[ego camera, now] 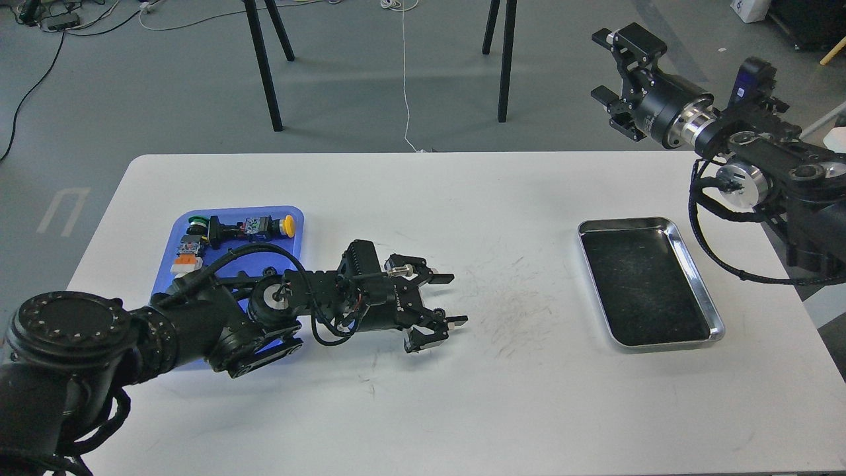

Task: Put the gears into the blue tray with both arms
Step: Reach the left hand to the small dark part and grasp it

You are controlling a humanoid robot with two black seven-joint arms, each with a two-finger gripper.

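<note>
So the left tool [451, 301] is lying low over the tabletop [462, 410], just right of the blue tray [295, 233], with its fingers spread and pointing right. It isn't pinching anything that I can make out. There's a small loose black gear on the table. It's sitting under or against the near finger, where everything is just black on black. There's also a small dark round thing [269, 271] inside the blue tray that could be a gear, but it's too small to call.

The key relation is that the tray is lying directly left of and behind the left tool, along the arm's own line, so I'm guessing any carry means pulling back left over the tray's right rim. The forearm is already covering the tray's near half, so drop room is tightest there and better just in front of the yellow-ended part in the far right corner.

The right tool [611, 66] is hanging high at the far right beyond the tabletop edge, fingers apart and empty. It's well away from everything, the silver tray [661, 221] included.
</note>
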